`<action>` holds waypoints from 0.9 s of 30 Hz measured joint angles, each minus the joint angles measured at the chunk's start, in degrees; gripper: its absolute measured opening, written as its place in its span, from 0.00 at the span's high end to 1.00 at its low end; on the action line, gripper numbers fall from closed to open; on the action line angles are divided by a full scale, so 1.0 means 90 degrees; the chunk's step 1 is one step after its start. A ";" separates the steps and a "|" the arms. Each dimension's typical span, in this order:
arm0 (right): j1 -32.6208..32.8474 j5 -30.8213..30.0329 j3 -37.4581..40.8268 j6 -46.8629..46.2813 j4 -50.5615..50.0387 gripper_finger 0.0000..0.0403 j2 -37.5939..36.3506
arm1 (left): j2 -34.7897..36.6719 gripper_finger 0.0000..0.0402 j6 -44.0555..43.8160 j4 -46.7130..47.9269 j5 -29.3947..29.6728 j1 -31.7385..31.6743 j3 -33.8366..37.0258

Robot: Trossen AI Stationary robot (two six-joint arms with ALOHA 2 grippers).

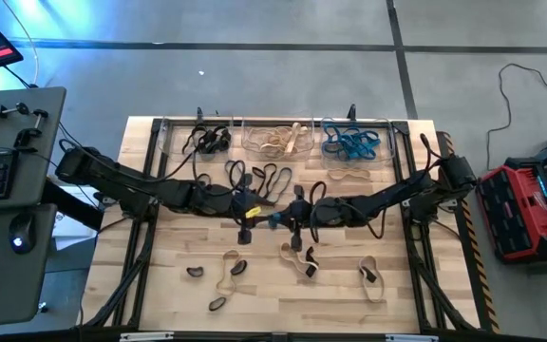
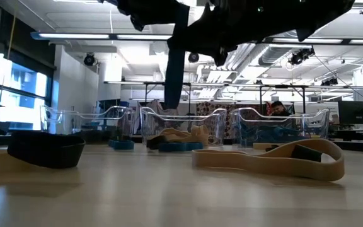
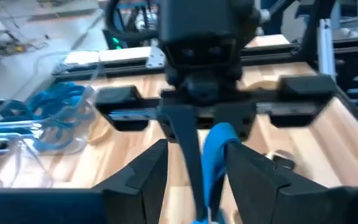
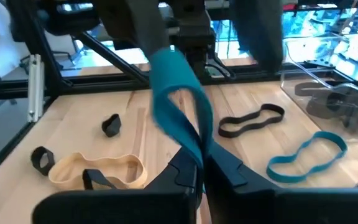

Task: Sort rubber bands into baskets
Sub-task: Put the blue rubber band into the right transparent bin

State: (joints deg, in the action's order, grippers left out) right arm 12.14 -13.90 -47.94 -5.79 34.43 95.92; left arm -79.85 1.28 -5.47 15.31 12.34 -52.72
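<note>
**Step in hand: hand-over of one blue rubber band (image 4: 178, 102) above the middle of the desk (image 1: 160, 280), judged as a pass from left arm to right arm.**

Condition at this moment:
- Right gripper (image 4: 201, 167): fingers together, clamped on the middle part of the blue rubber band; much of the loop hanging down below the grip, clear of the desk.
- Left gripper (image 3: 197, 186): fingers apart, one on either side of the band, not pinching it. Facing the right gripper, tips just beside each other.
- Blue basket (image 1: 386, 141): at the far edge of the desk on the right arm's side, already holding blue loops. Tan basket (image 1: 278, 124) in the middle, black basket (image 1: 165, 141) on the left arm's side.

Procedure, as judged:
1. Confirm the right-hand clamp before any separation; a thin floppy loop slips easily from a shallow pinch.
2. Back the left gripper straight away, fingers wide, so that no fingertip snags the loop and stretches it.
3. Carry the band high towards the blue basket, above the near wall.
4. Release only with the loop inside the rim; expect some spring on release.

Caution: avoid dragging across the loose black band (image 4: 252, 120) and the second blue band (image 4: 306, 155) lying on the desk near the baskets.
</note>
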 joint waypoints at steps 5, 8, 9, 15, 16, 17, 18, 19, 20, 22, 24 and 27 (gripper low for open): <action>0.0001 -0.0244 0.0000 -0.0051 -0.0276 1.00 -0.0110 | 0.0002 0.62 0.0212 -0.0785 0.0264 -0.0049 0.0413; 0.0000 -0.0605 0.0002 -0.0092 -0.0761 1.00 -0.0428 | 0.0005 0.62 0.0110 -0.1519 0.0253 -0.0128 0.0827; 0.0000 -0.0724 0.0001 -0.0111 -0.0985 1.00 -0.0579 | 0.0005 0.62 0.0074 -0.1777 0.0224 -0.0151 0.0966; -0.0165 -0.1610 0.0002 -0.0216 -0.2587 1.00 -0.1630 | 0.0156 0.62 0.0049 -0.2607 0.0214 -0.0180 0.1482; -0.0220 -0.1710 0.0002 -0.0225 -0.2870 1.00 -0.1809 | 0.0197 0.62 0.0040 -0.2665 0.0215 -0.0184 0.1543; -0.0294 -0.1799 0.0001 -0.0233 -0.3167 1.00 -0.1995 | 0.0261 0.62 0.0035 -0.2701 0.0210 -0.0196 0.1612; -0.0377 -0.1862 0.0000 -0.0228 -0.3460 1.00 -0.2169 | 0.0307 0.62 0.0034 -0.2731 0.0209 -0.0200 0.1689; -0.0464 -0.1949 0.0002 -0.0204 -0.3721 1.00 -0.2337 | 0.0358 0.62 0.0032 -0.2798 0.0189 -0.0204 0.1754; -0.0583 -0.1989 0.0001 -0.0172 -0.4016 1.00 -0.2497 | 0.0418 0.62 0.0031 -0.2847 0.0184 -0.0204 0.1837; -0.0895 -0.2052 0.0002 -0.0020 -0.4455 1.00 -0.2749 | 0.0486 0.62 -0.0042 -0.2911 0.0183 -0.0204 0.1998; -0.1293 -0.2051 0.0002 0.0164 -0.4871 1.00 -0.2919 | 0.0516 0.62 -0.0161 -0.2924 0.0182 -0.0204 0.2145; -0.1915 -0.1946 0.0000 0.0576 -0.5381 1.00 -0.3014 | 0.0574 0.62 -0.0317 -0.3130 0.0175 -0.0204 0.2384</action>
State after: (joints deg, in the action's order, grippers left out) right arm -5.09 -31.42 -47.94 -0.60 -14.00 68.79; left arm -74.69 -1.58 -33.64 16.89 10.50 -31.27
